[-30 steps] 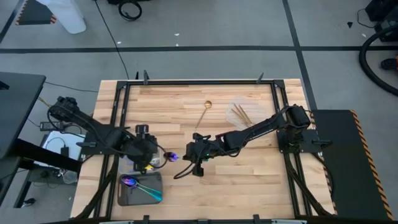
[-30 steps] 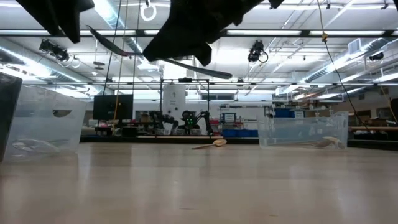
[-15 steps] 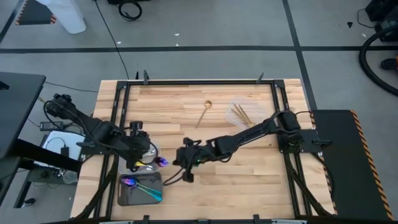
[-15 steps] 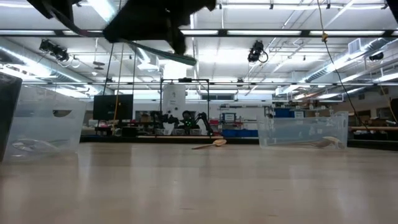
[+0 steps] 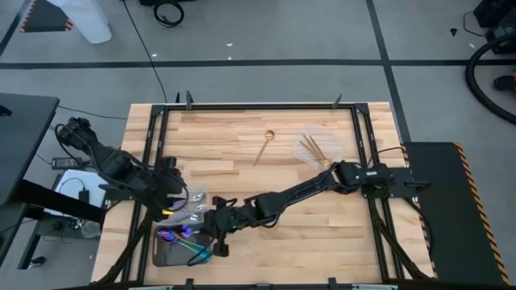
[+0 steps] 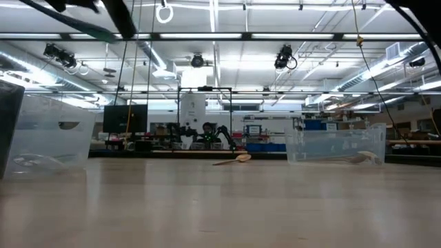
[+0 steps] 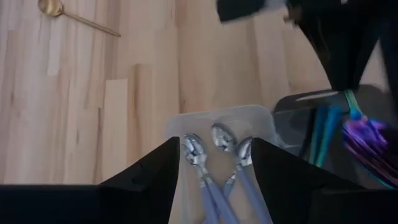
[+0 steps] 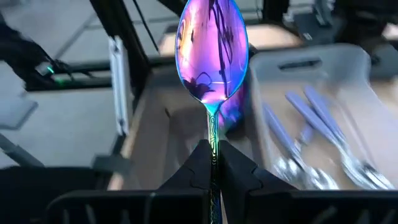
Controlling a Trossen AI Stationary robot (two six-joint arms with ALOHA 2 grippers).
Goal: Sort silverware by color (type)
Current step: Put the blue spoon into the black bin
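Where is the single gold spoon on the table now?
In the high view the gold spoon lies alone on the bare wood at the table's far middle, left of the clear tray holding other gold pieces.

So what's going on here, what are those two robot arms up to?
They are sorting cutlery by colour. The right gripper is shut on an iridescent purple-blue spoon, holding it over the dark grey tray, where similar purple and teal pieces already lie. The left gripper hangs open above a clear plastic tray of silver-lavender spoons. One gold spoon lies loose on the wooden table, and more gold pieces sit in another clear tray.
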